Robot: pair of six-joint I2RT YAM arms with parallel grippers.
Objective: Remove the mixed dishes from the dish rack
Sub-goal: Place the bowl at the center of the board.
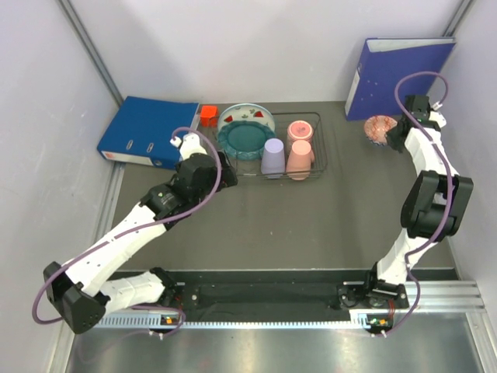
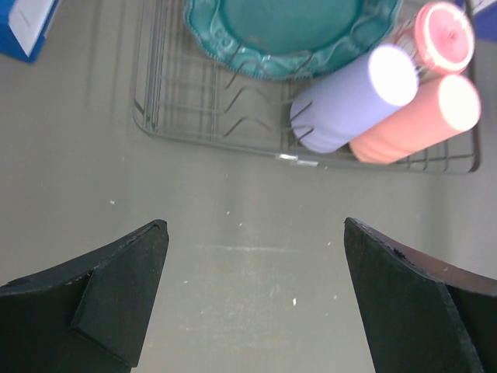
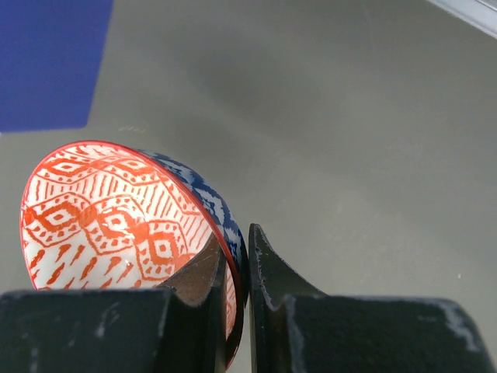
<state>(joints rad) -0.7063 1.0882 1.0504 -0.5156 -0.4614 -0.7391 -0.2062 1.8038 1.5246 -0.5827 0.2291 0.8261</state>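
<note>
The dark wire dish rack (image 1: 321, 158) at mid-table holds a teal scalloped plate (image 1: 243, 141), a white plate with red marks (image 1: 248, 116) behind it, a lavender cup (image 1: 272, 158) and two salmon-pink cups (image 1: 300, 130) (image 1: 299, 161). My left gripper (image 1: 224, 176) hovers open just in front of the rack's left part. In the left wrist view the gripper (image 2: 255, 225) frames bare table, with the rack (image 2: 147, 116), plate (image 2: 295, 27) and lavender cup (image 2: 349, 101) ahead. My right gripper (image 3: 237, 233) is shut on the rim of the small patterned bowl (image 3: 109, 217) (image 1: 379, 128) at the far right.
A blue binder (image 1: 147, 130) lies flat to the left of the rack, with a small red cube (image 1: 208, 116) beside it. Another blue binder (image 1: 396, 74) stands upright at the back right, just behind the bowl. White walls close in on both sides.
</note>
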